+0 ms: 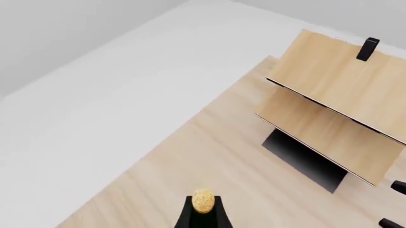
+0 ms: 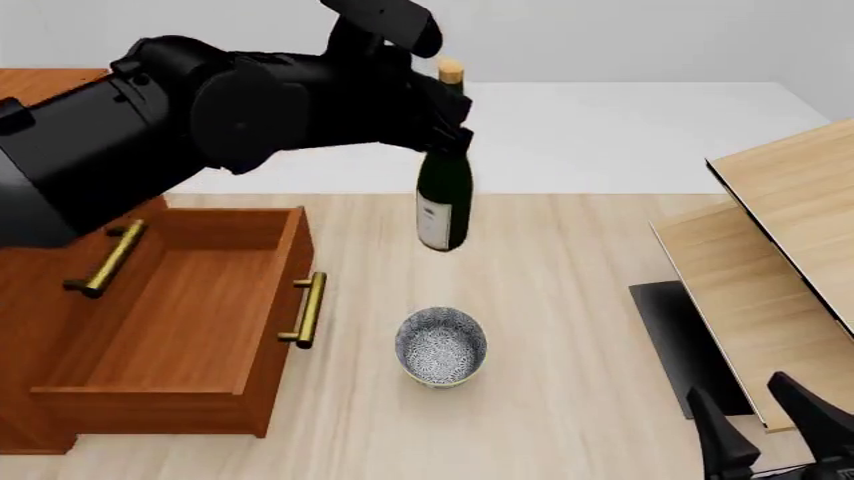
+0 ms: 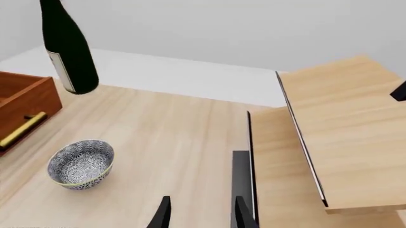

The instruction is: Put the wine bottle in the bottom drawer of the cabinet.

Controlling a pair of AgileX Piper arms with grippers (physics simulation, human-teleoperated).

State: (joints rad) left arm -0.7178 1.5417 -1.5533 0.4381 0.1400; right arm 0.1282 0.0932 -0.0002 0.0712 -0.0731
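Note:
The dark green wine bottle (image 2: 445, 200) hangs upright above the table, and my left gripper (image 2: 449, 112) is shut on its neck just under the tan cork (image 2: 451, 70). In the left wrist view the cork (image 1: 203, 200) is the only part of the bottle that shows clearly. The bottle is right of the reddish-brown cabinet (image 2: 40, 330), whose bottom drawer (image 2: 160, 320) stands pulled out and empty, brass handle (image 2: 307, 310) facing right. My right gripper (image 2: 771, 425) is open low at the front right, holding nothing. In the right wrist view are the bottle (image 3: 68, 52), a drawer corner (image 3: 28, 99) and the open gripper (image 3: 201, 216).
A speckled grey bowl (image 2: 441, 346) (image 3: 81, 164) stands on the table below the bottle, right of the drawer front. Pale slanted wood panels (image 2: 787, 240) (image 1: 336, 109) (image 3: 343, 137) over a dark base fill the right side. An upper drawer handle (image 2: 107, 258) sits above the open drawer.

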